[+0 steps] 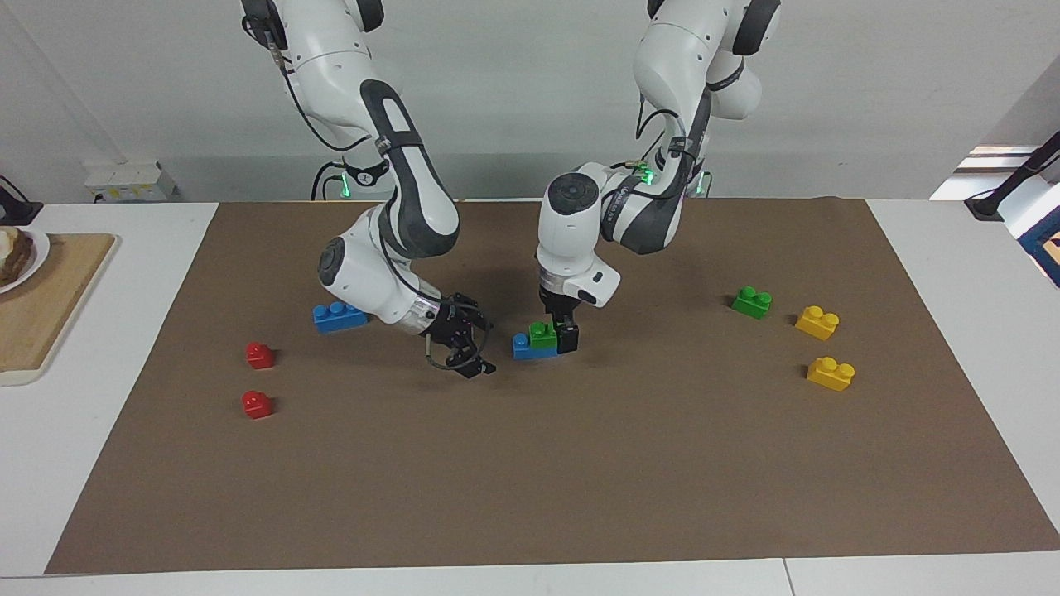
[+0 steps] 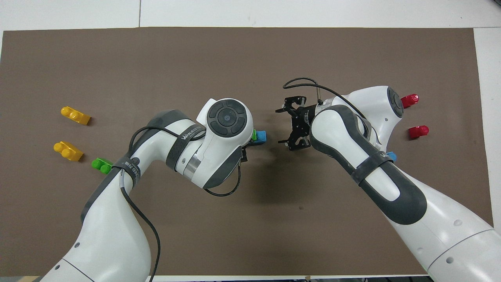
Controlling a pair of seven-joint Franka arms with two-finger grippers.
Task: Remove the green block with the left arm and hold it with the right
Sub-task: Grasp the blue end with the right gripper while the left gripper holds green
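Note:
The green block (image 1: 543, 334) sits on one end of a blue brick (image 1: 528, 347) at the middle of the brown mat. My left gripper (image 1: 564, 339) points straight down at the block's end that is toward the left arm, close against it. In the overhead view the left wrist hides most of the block (image 2: 253, 135) and part of the blue brick (image 2: 260, 137). My right gripper (image 1: 484, 348) is open and empty, low over the mat beside the blue brick's bare end, a short gap away. It also shows in the overhead view (image 2: 282, 125).
A second green block (image 1: 752, 302) and two yellow bricks (image 1: 817, 322) (image 1: 831, 373) lie toward the left arm's end. Another blue brick (image 1: 339, 317) and two red blocks (image 1: 260, 355) (image 1: 257, 404) lie toward the right arm's end. A wooden board (image 1: 50, 314) lies off the mat.

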